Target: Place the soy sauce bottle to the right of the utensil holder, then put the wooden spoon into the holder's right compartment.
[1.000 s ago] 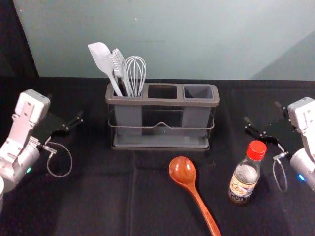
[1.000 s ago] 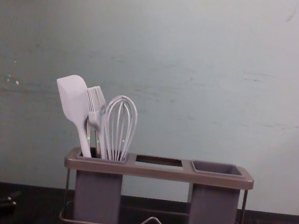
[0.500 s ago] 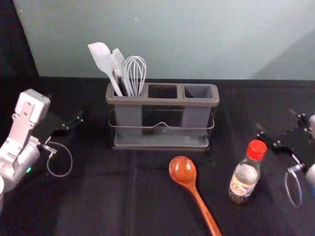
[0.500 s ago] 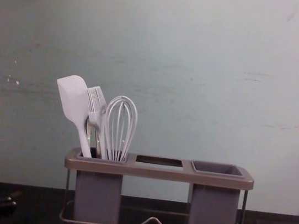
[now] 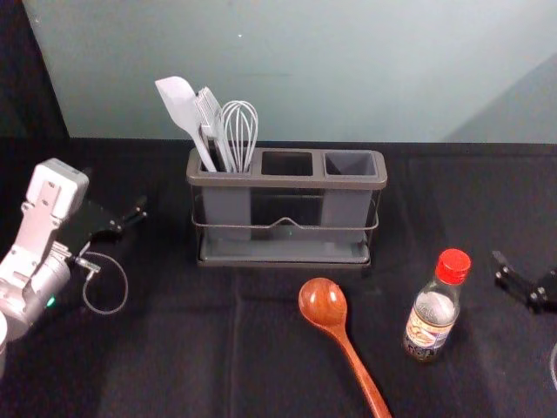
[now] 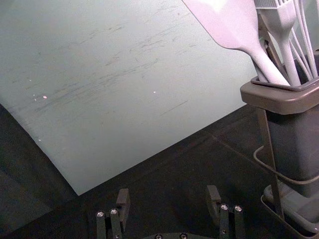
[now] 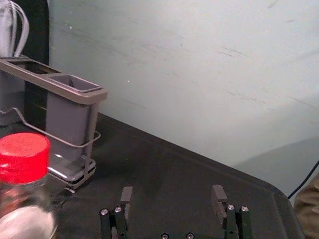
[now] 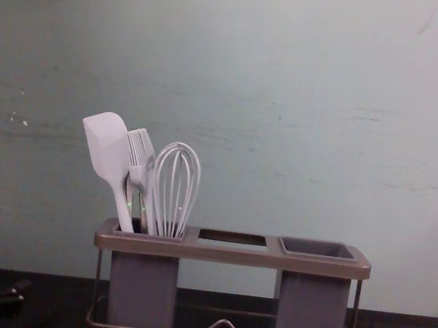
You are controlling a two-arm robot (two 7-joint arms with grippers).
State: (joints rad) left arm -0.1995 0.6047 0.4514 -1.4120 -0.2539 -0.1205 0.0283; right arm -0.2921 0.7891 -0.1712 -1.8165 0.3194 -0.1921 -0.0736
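Observation:
The soy sauce bottle (image 5: 432, 312), red-capped, stands upright in front and to the right of the grey utensil holder (image 5: 287, 181). Left of the bottle lies the wooden spoon (image 5: 325, 305), bowl toward the holder, handle toward the near edge. The holder's right compartment (image 5: 351, 163) is empty. My right gripper (image 5: 526, 284) is partly in view at the head view's right edge, right of the bottle; in its wrist view the right gripper (image 7: 172, 194) is open, the bottle (image 7: 24, 174) off to one side. My left gripper (image 5: 114, 190) stays parked left of the holder; the left gripper (image 6: 168, 195) is open.
A white spatula (image 5: 180, 106), a brush and a whisk (image 5: 240, 131) stand in the holder's left compartment. Behind the dark table (image 5: 157, 348) rises a pale wall. In the right wrist view, a black cable and something brown are beyond the table's edge.
My right gripper has moved to the right in the head view, away from the bottle, and has left the chest view's right edge. The left gripper, bottle and spoon have stayed put.

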